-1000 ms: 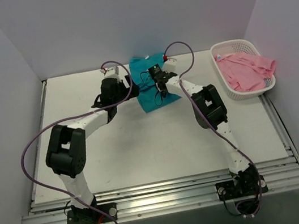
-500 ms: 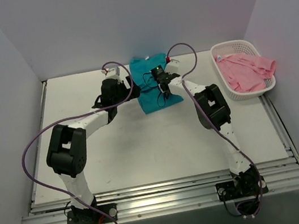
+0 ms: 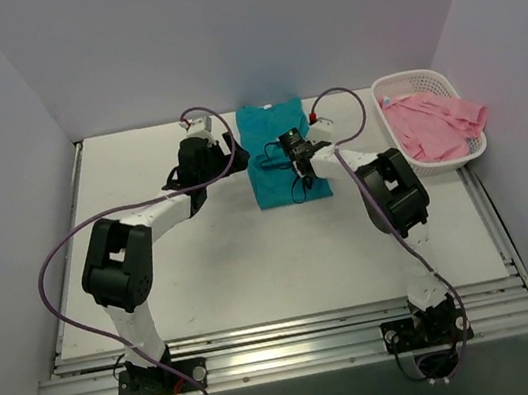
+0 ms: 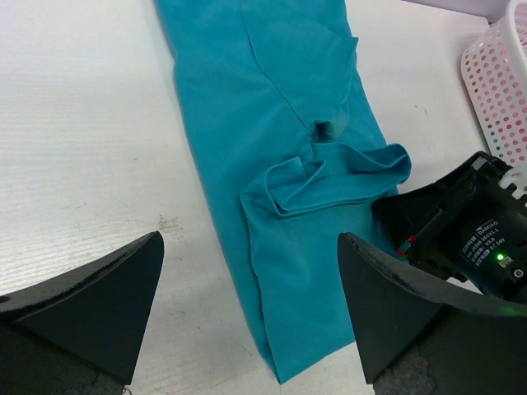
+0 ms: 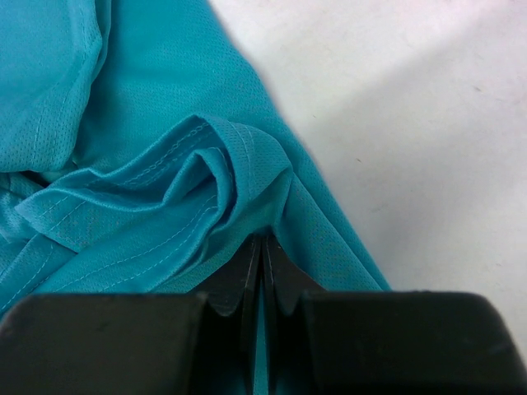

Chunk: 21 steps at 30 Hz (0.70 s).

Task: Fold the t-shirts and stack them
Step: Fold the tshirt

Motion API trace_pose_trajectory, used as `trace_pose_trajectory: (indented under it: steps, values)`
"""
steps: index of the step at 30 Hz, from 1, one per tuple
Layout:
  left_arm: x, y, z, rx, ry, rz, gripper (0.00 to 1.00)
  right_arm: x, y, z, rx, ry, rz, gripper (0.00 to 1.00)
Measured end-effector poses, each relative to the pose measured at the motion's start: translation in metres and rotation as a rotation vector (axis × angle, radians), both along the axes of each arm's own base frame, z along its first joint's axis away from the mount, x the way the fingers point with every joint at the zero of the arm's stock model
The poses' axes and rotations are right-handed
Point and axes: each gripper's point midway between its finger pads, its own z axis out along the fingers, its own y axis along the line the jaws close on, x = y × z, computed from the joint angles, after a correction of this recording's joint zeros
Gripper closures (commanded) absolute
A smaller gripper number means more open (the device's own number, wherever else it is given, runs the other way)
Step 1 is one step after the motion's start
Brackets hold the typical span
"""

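The teal t-shirt (image 3: 269, 166) lies at the back middle of the table as a long folded strip. A sleeve fold is bunched near its right edge (image 4: 329, 177). My right gripper (image 3: 296, 147) sits over that edge, shut on a pinch of teal cloth (image 5: 262, 251) with the sleeve hem (image 5: 198, 156) crumpled just ahead of it. My left gripper (image 3: 227, 146) hovers beside the strip's left edge, open wide, its fingers (image 4: 90, 304) straddling the strip's near end with nothing between them. The pink t-shirt (image 3: 434, 123) lies heaped in the basket.
The white lattice basket (image 3: 406, 78) stands at the back right, and its wall (image 4: 504, 82) shows in the left wrist view. The right arm's black wrist (image 4: 465, 239) sits close to the left gripper's right finger. Grey walls close in on three sides.
My right gripper has moved right and slightly nearer with the teal cloth, spreading the shirt rightward and flatter. The left arm has stayed put, jaws still wide.
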Motion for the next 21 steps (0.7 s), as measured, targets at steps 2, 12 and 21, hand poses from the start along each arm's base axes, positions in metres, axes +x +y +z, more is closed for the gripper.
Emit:
trace_pose_trajectory:
  steps: [2, 12, 21]
  values:
    - [0.000, 0.000, 0.001, -0.002, -0.002, 0.000, 0.05, -0.006, -0.003, 0.000, -0.004, 0.008, -0.002, 1.00]
    - [0.000, -0.001, 0.002, -0.007, -0.004, -0.004, 0.04, -0.006, -0.002, 0.007, -0.020, 0.025, 0.016, 0.51]
    - [0.000, -0.001, 0.002, -0.007, -0.004, -0.005, 0.04, 0.007, 0.006, 0.030, -0.008, -0.010, 0.026, 0.51]
